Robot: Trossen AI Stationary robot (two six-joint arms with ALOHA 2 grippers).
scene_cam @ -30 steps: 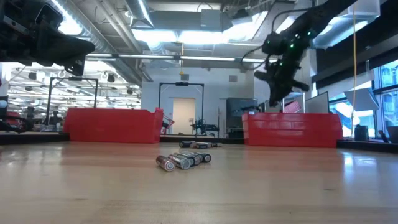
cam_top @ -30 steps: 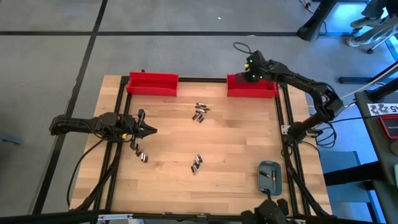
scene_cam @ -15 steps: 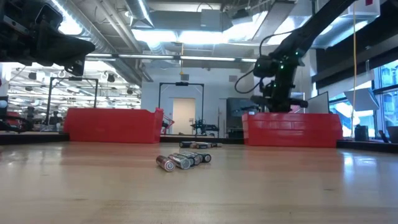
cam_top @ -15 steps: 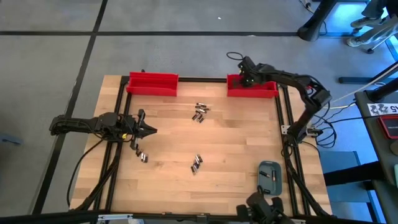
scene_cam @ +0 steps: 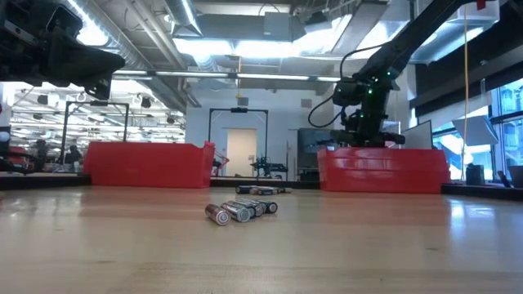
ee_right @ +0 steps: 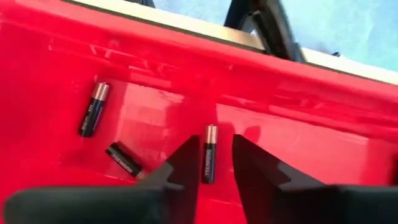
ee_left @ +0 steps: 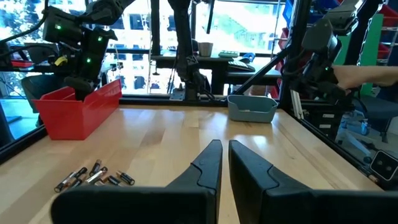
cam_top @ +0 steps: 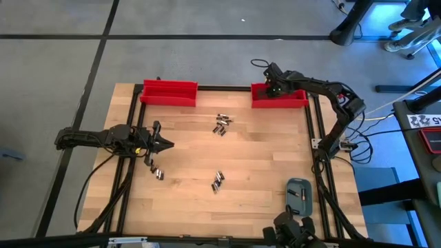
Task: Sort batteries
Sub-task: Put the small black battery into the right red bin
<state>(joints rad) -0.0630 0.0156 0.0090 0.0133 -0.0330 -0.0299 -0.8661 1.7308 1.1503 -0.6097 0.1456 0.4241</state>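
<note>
Small dark batteries with metallic ends lie in three loose groups on the wooden table: one toward the far side (cam_top: 220,124), one toward the near side (cam_top: 218,180), one near my left arm (cam_top: 157,172). My right gripper (cam_top: 271,81) points down into the right red bin (cam_top: 295,102), open by a narrow gap (ee_right: 216,163). A battery (ee_right: 209,154) shows in that gap, clear of one finger; I cannot tell whether it touches the other. Two more batteries (ee_right: 93,109) lie on the bin floor. My left gripper (cam_top: 167,145) hovers shut above the table's left side.
A second red bin (cam_top: 169,91) stands at the far left of the table. A grey-blue case (cam_top: 298,195) sits at the near right corner. A black frame (cam_top: 135,124) borders the table. Bare wood lies between the battery groups.
My right gripper has moved a little toward the table's left and come down from above the right red bin until its fingers reach the bin's rim, tipping to point downward. The left arm and the batteries on the table have stayed put.
</note>
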